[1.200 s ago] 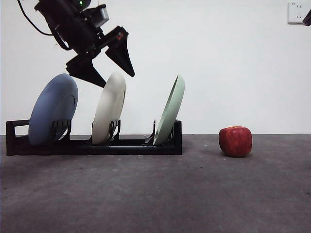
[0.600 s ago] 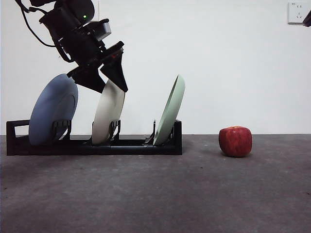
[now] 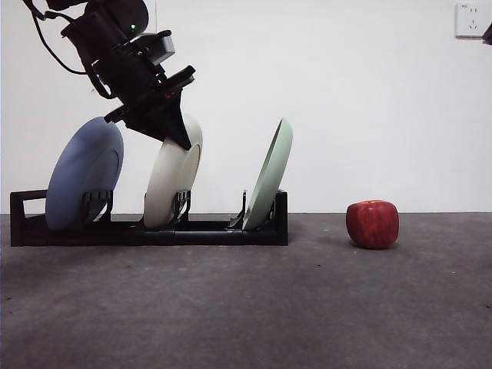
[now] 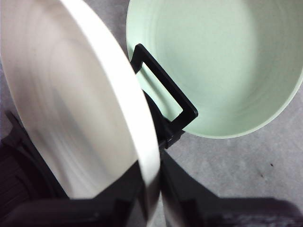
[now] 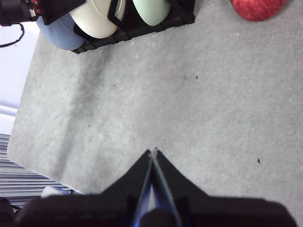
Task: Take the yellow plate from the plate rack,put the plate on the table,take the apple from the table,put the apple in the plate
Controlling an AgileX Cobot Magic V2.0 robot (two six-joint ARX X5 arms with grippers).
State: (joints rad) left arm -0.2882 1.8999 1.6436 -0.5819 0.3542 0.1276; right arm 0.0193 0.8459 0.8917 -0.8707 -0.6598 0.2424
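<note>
Even bright light; soft shadows under apple [image 3: 373, 224]; left wrist view blurred close-up.

The left hand [image 3: 175, 132] has come down and closed on the yellow plate's [image 3: 172, 181] top rim, seemingly tipping it slightly.

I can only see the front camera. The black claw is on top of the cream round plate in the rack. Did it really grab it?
Observer: Yes. The left wrist view shows the left gripper with one jaw on each side of the cream round matte plate, pressed against its rim.
Operator: Where's the other claw?
Observer: The right gripper hangs above a bare stretch of the dark grey table, jaws shut, holding nothing.
Operator: Is the apple close to it?
Observer: No, the blocky red apple sits well away from those jaws, across the table.
</note>
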